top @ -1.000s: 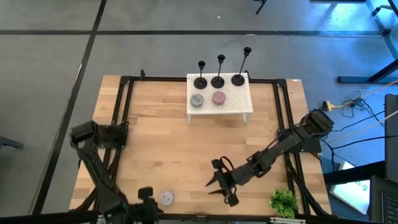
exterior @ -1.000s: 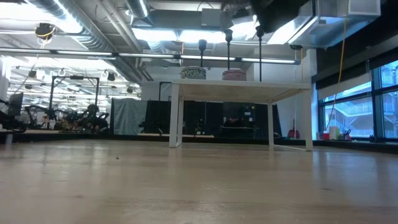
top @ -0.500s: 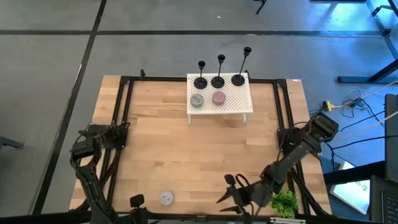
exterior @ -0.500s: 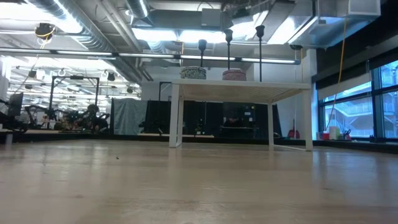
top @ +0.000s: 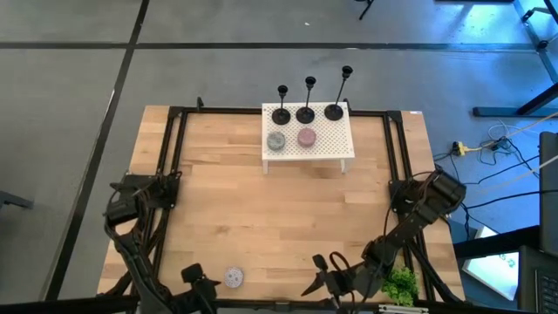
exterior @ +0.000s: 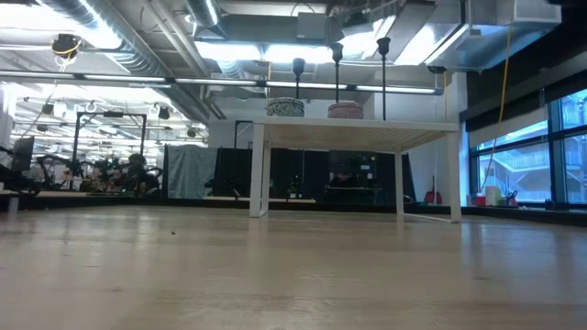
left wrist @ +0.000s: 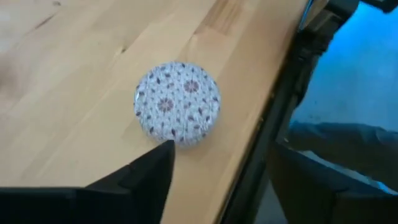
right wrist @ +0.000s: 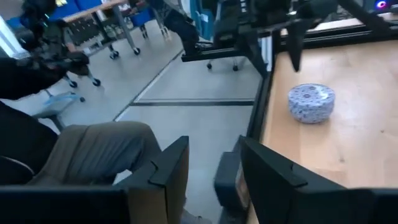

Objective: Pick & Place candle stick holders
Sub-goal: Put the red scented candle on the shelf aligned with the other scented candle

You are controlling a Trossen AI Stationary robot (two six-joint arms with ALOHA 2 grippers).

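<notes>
A pale wooden tabletop (top: pixel 244 209) is seen from above, framed by black rails, with grey floor all round. At its far edge a white perforated stand (top: pixel 309 139) is set, and on the back row of that stand the three black holders (top: pixel 305 112) are lined up side by side: the shortest on the left, the tallest on the right, all upright. From table height the same three stems (exterior: pixel 337 78) are seen rising above the stand's top. Just in front of them on the stand two flat discs are placed, a grey one (top: pixel 276 140) and a pink one (top: pixel 306 137).

Down at the near edge, a small patterned disc (top: pixel 233 277) is lying alone on the wood. The left end effector (top: pixel 199 286) is held low just beside it, well apart from the holders; in the left wrist view its fingers (left wrist: pixel 140 177) are seen spread, with the disc (left wrist: pixel 178 103) lying free ahead of them, not gripped. The right end effector (top: pixel 324 277) is positioned near the front edge too, right of the disc, its fingers parted and nothing held between them. A green plant sprig (top: pixel 399 283) is seen by the right front corner. Beyond the table's edge, in the right wrist view, a seated person's trouser leg (right wrist: pixel 93 152) is shown.
</notes>
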